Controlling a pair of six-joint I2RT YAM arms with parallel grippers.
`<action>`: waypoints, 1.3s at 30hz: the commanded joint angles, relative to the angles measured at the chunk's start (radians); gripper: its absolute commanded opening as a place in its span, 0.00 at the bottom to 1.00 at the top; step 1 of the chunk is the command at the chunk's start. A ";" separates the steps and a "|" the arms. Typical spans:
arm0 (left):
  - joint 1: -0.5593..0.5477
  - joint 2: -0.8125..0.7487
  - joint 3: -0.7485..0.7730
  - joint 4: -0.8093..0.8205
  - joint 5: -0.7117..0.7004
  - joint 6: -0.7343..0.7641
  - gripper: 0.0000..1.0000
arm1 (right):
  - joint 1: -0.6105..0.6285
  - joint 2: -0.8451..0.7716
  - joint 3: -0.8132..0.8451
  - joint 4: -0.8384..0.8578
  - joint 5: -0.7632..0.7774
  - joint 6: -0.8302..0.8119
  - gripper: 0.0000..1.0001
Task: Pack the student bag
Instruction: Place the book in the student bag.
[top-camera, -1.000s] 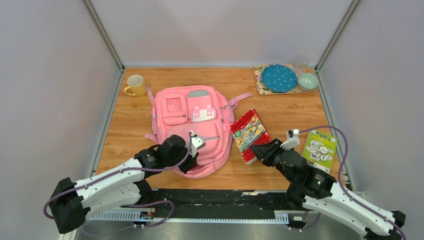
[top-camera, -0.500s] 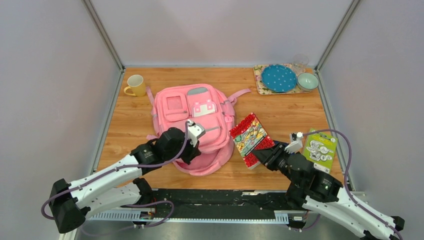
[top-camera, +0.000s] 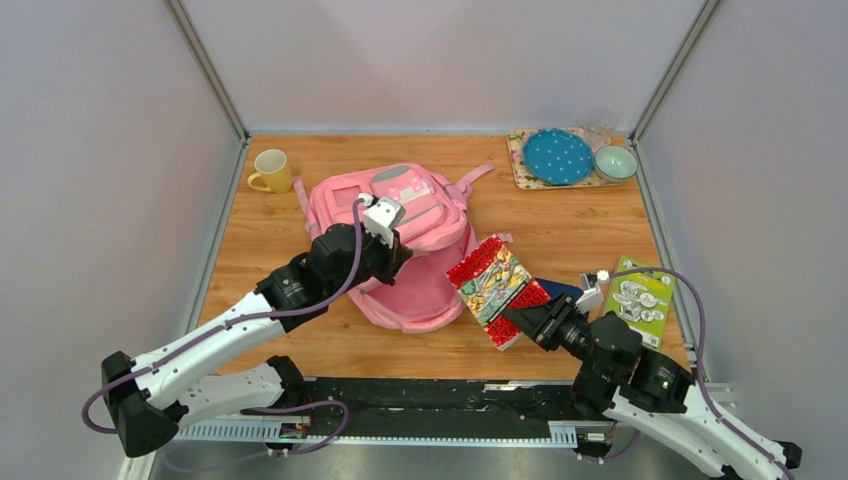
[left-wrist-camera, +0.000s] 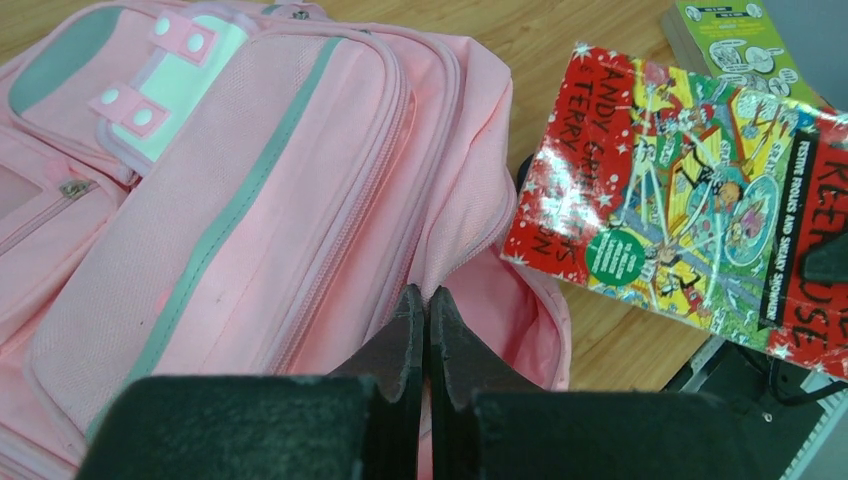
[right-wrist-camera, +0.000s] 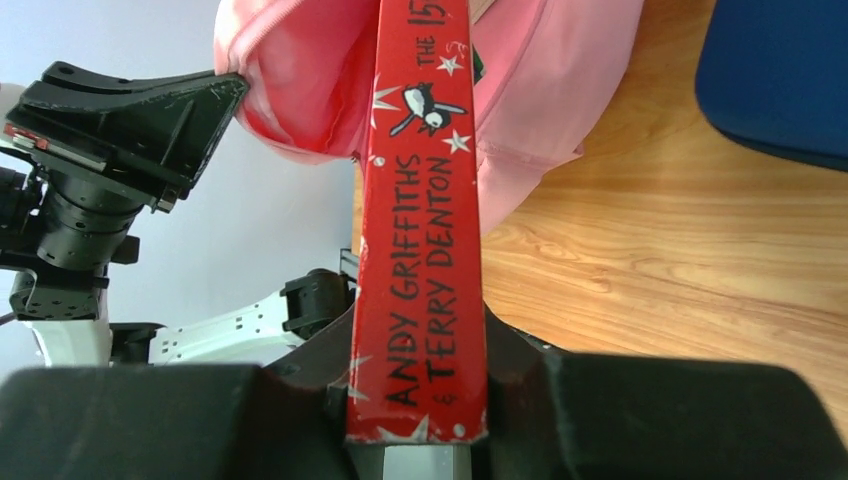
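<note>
1 bag (top-camera: 428, 208) lifted, 1 book (top-camera: 490, 285) nearer

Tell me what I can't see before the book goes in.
- Inside of the student bag: top view, its own front panel and left gripper cover it; left wrist, fingers block the mouth.
- Blue item: top view, behind red book; right wrist, cut by frame edge.

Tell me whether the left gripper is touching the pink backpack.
Touching. Left wrist view: the left gripper, shut, pinches the pink backpack at its opening's edge.
</note>
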 joint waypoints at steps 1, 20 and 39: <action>0.000 -0.027 0.047 0.152 -0.003 -0.049 0.00 | 0.005 0.067 -0.069 0.325 -0.103 0.084 0.00; 0.000 -0.073 -0.019 0.201 0.091 -0.097 0.00 | -0.015 0.933 0.038 1.229 -0.197 0.247 0.00; 0.000 -0.176 -0.076 0.154 0.097 -0.118 0.00 | -0.058 1.771 0.244 1.590 0.093 0.449 0.13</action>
